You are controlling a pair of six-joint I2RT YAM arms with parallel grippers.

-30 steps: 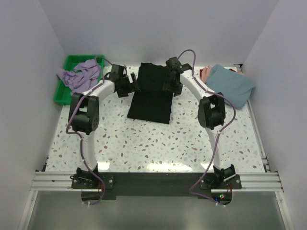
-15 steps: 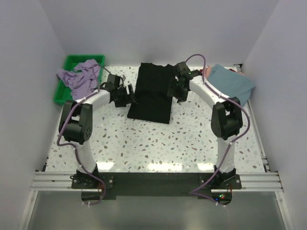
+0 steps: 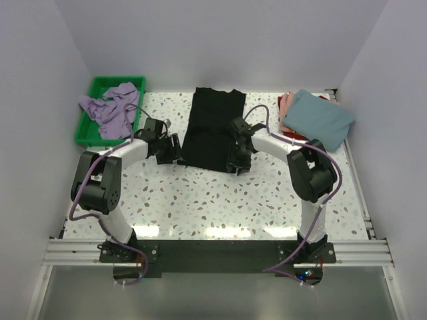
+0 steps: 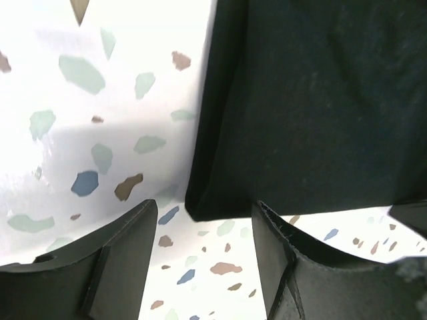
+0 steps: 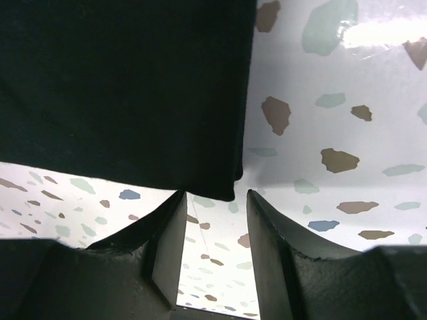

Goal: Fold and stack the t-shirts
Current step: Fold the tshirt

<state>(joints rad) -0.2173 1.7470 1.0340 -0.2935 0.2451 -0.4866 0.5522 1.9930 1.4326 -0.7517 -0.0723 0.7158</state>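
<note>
Folded t-shirt (image 3: 212, 127) lies on the table (image 3: 200, 193) at centre toward the far edge, left gripper (image 3: 172, 149) at its near-left corner, right gripper (image 3: 235, 159) at its near-right corner; tray (image 3: 85, 131) at far left holds the crumpled t-shirt (image 3: 110, 107); stacked t-shirts (image 3: 317, 117) sit far right.

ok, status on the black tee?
Left gripper open at near left corner, right gripper open at near right corner. Black tee flat, a long strip, not gripped. Nothing in the way at either corner.
</note>
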